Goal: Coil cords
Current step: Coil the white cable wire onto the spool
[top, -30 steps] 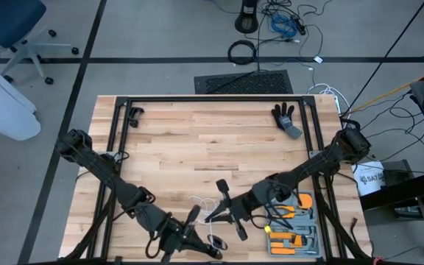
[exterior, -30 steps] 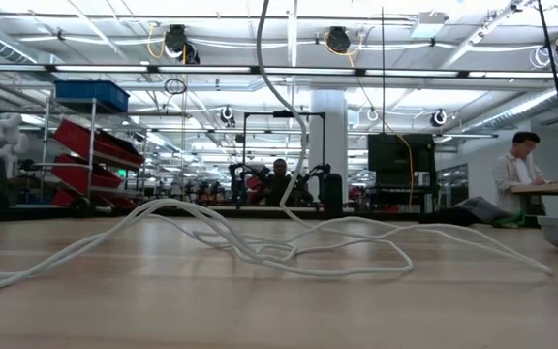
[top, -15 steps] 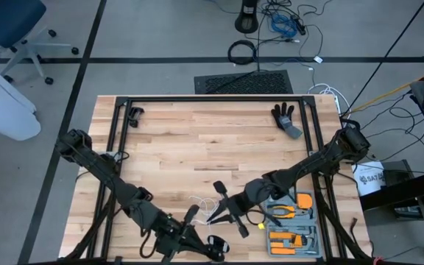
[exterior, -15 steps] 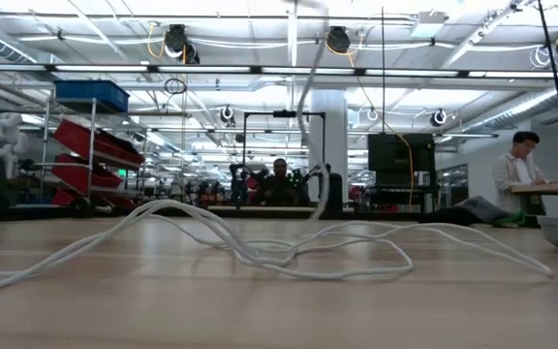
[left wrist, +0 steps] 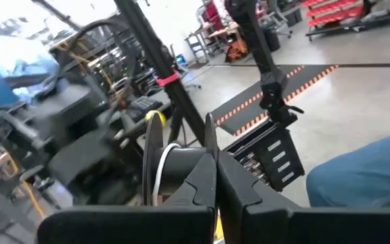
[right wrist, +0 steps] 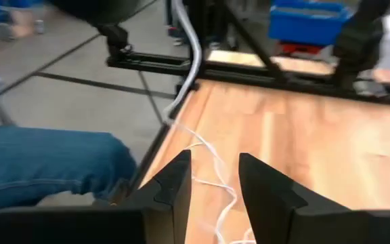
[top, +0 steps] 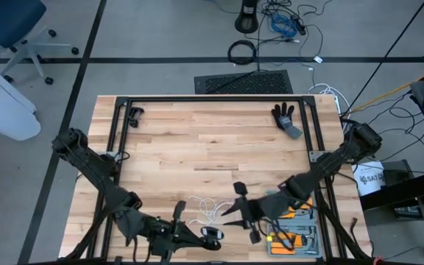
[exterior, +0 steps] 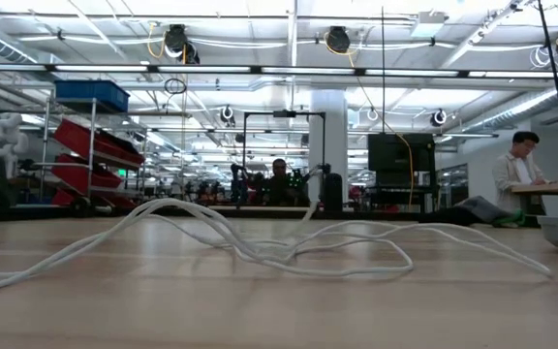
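The thin white cord [top: 208, 210] lies in loose loops on the wooden table near its near edge, and shows in the low view as cord [exterior: 260, 242]. One end is wound on the small black reel [top: 212, 233]. My left gripper [top: 201, 234] is shut on that reel at the near edge. My right gripper [top: 230, 213] hangs open just right of the loops, with nothing between its fingers. In the right wrist view a strand of cord [right wrist: 195, 47] drops to the table beyond the open fingers [right wrist: 178, 179]. My left gripper pinches one black flange of the reel [left wrist: 208, 139] between its two fingers, which come in about level. The reel is seen edge-on and stands clear of the table, with white cord wound on its core [left wrist: 161, 169].
A tray of orange-handled tools [top: 293, 221] sits at the near right, close beside my right arm. A black glove [top: 285, 118] lies at the far right and a small black clip [top: 133, 114] at the far left. Black frame rails [top: 205, 99] border the table.
My right gripper has opened and let go of the cord, then drawn back toward the table's right edge. The strand that rose steeply above the table has dropped low onto the loops. My left gripper has kept its hold on the reel.
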Action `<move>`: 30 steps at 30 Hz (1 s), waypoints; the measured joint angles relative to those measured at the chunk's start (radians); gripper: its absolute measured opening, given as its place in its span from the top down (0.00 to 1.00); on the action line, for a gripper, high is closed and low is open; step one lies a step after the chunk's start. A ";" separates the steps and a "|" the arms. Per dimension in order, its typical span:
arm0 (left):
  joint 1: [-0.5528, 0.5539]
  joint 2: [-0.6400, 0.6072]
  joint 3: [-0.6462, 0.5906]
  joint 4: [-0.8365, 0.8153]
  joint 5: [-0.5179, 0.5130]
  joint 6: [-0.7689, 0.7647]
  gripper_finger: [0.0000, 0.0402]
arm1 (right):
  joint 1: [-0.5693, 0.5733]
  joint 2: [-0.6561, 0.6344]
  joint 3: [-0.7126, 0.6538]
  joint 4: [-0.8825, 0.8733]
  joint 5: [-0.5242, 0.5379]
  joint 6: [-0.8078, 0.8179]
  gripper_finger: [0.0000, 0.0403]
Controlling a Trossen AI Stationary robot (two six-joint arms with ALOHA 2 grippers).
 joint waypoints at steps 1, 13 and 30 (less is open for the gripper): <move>-0.001 -0.009 0.000 -0.012 -0.012 -0.016 1.00 | 0.014 -0.004 0.000 0.002 0.031 -0.013 0.71; -0.029 -0.041 0.000 -0.087 -0.130 -0.070 1.00 | 0.042 0.064 0.000 0.078 0.083 -0.025 0.70; -0.048 -0.041 0.000 -0.088 -0.144 -0.096 1.00 | -0.015 0.210 0.000 0.250 0.057 -0.157 0.53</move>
